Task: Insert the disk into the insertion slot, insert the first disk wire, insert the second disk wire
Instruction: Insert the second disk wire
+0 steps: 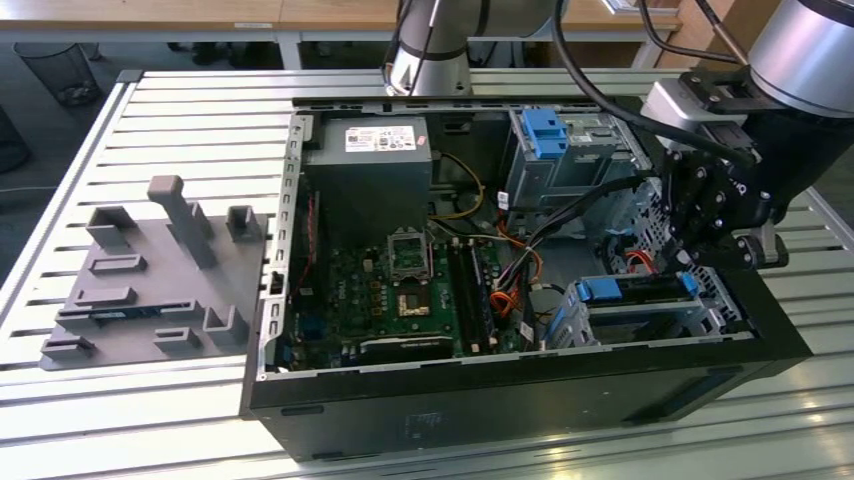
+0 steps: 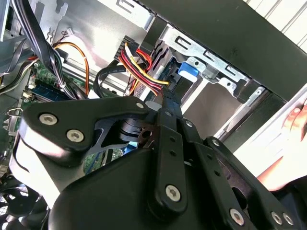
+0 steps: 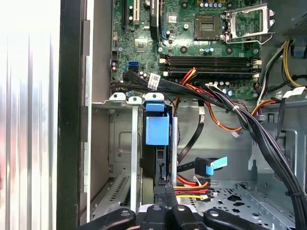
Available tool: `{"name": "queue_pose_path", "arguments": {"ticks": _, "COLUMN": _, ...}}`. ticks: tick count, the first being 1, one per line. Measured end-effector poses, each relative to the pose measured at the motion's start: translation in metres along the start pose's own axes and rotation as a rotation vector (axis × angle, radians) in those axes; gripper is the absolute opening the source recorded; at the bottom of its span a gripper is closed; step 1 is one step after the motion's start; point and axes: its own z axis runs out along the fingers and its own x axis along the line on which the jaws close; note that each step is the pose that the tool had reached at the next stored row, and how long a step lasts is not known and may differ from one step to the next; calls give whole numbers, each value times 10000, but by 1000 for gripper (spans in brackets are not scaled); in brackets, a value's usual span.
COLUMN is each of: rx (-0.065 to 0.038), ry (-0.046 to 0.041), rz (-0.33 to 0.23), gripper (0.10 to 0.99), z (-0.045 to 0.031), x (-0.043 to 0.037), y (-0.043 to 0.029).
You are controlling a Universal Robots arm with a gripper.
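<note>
The disk [image 1: 641, 289], in its bright-blue carrier, sits inside the insertion slot [image 1: 577, 325], the low silver cage at the case's near corner on the exterior view's right. The first wrist view shows the disk [image 3: 157, 130] edge-on in the slot [image 3: 122, 143]. My gripper [image 3: 166, 189] hangs just behind the disk with its fingers pressed together. A disk wire of red, yellow and black strands [image 3: 193, 189] ends between them. In the second wrist view that disk wire [image 2: 144, 72] runs to the gripper [image 2: 167, 96]. Another black disk wire with a blue plug [image 3: 211, 166] lies loose nearby. The gripper [image 1: 707, 255] stands over the slot.
A taller grey cage with a blue latch [image 1: 554, 140] stands behind the slot. Thick black cable bundles [image 3: 268, 139] cross beside the gripper. The motherboard [image 1: 400, 280] and power supply [image 1: 367, 170] occupy the case's other half. A grey fixture [image 1: 147, 270] lies on the slatted table. A hand [image 2: 292, 124] rests outside the case.
</note>
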Motion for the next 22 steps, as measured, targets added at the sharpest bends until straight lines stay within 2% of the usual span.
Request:
{"name": "queue_pose_path", "arguments": {"ticks": 5, "rx": 0, "ry": -19, "rz": 0, "gripper": 106, "z": -11, "x": 1, "y": 23}}
{"name": "queue_pose_path", "arguments": {"ticks": 10, "rx": 7, "ry": -21, "rz": 0, "gripper": 106, "z": -21, "x": 1, "y": 78}}
{"name": "queue_pose_path", "arguments": {"ticks": 13, "rx": 7, "ry": -47, "rz": 2, "gripper": 106, "z": -47, "x": 3, "y": 127}}
{"name": "queue_pose_path", "arguments": {"ticks": 17, "rx": 15, "ry": -83, "rz": 1, "gripper": 106, "z": -123, "x": 0, "y": 180}}
{"name": "queue_pose_path", "arguments": {"ticks": 22, "rx": 21, "ry": -88, "rz": 1, "gripper": 106, "z": -142, "x": -14, "y": 269}}
